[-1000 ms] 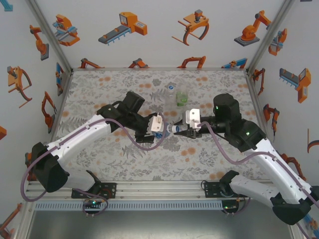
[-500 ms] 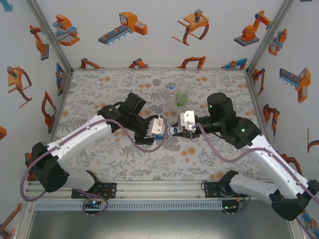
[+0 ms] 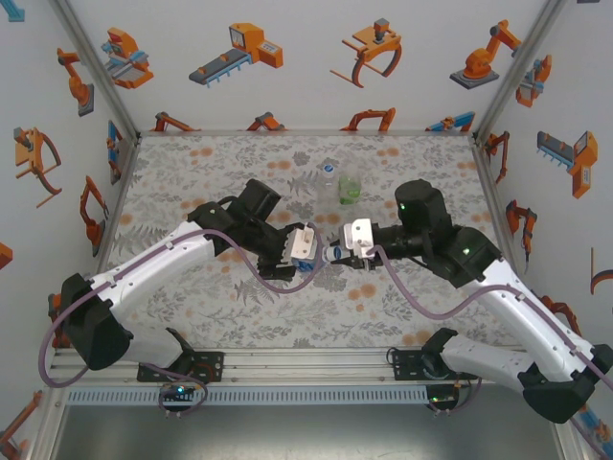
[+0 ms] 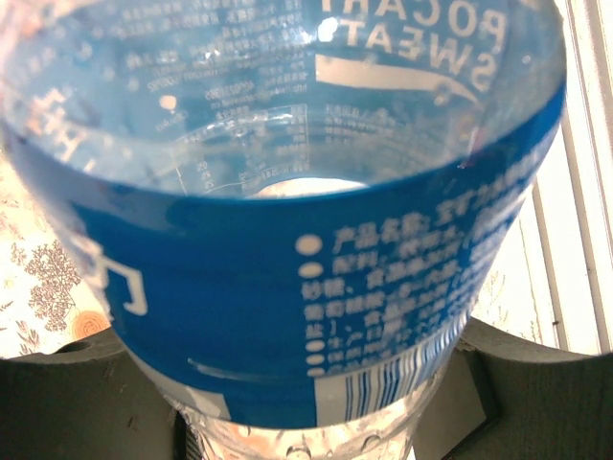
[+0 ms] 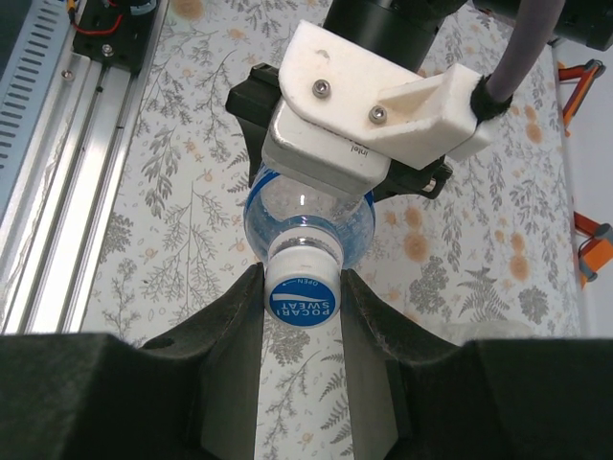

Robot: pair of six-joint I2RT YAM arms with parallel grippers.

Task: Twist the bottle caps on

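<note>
Held tilted over mid-table, the blue-labelled bottle [image 4: 287, 287] is clamped by the left gripper [image 3: 312, 256] as its white cap [image 5: 303, 299] is pinched tight in the right gripper [image 5: 303, 286]; screwing appears under way, and a tightening twist is called for next

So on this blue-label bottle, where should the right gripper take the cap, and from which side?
Grip the cap by its round side wall, coming end-on along the bottle's axis. The bottle sits tilted in the left gripper, cap face toward the right gripper, whose fingers flank it.
</note>
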